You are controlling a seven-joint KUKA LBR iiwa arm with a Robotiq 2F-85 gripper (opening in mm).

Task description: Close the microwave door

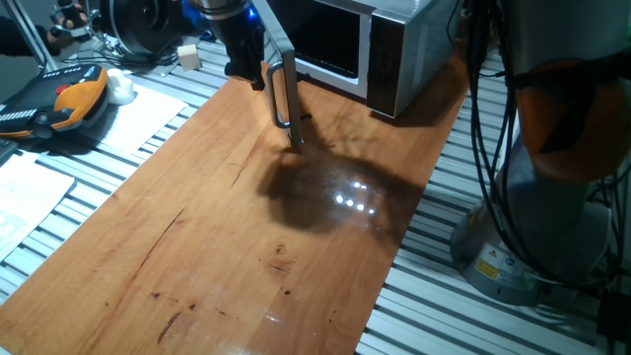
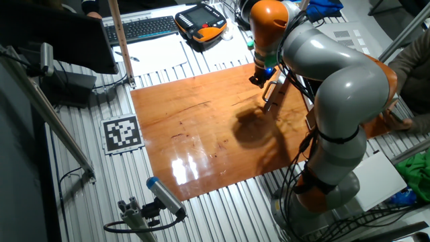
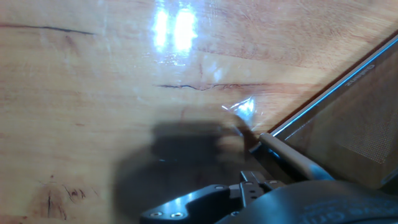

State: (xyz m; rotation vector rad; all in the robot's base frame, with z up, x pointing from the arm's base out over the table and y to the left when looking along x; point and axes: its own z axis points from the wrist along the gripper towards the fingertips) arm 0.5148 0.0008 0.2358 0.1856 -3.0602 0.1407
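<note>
In the hand view, the dark body of the gripper (image 3: 249, 199) filled the lower edge of the frame, with the wooden tabletop (image 3: 93, 81) beneath it. The microwave door (image 3: 354, 118) ran diagonally across the right side of that view, its slim frame edge lying just beside the gripper. The gripper was closed, with no gap between the fingers.

In one fixed view, the tabletop (image 1: 217, 256) occupied the foreground and carried a dark shadow with bright light reflections. Beyond the shadow, the microwave door (image 1: 279, 59) stood open, swung out over the tabletop and seen nearly edge-on. Its silver-grey bar handle (image 1: 283, 94) hung vertically along the outer edge. The gripper (image 1: 246, 71) sat just beside the top of the handle, on its left side; contact could not be confirmed. Behind the door stood the silver microwave casing (image 1: 414, 49), its dark cavity exposed. A teach pendant (image 1: 59, 104) with an orange grip lay to the left, off the wooden surface.

In the other fixed view, the grey and orange arm (image 2: 336, 87) reached from the right edge over the tabletop (image 2: 201, 128) to the door (image 2: 274, 94). A printed marker tag (image 2: 121, 134) lay beside the left edge of the tabletop, and a keyboard (image 2: 141, 27) sat at the far end.
</note>
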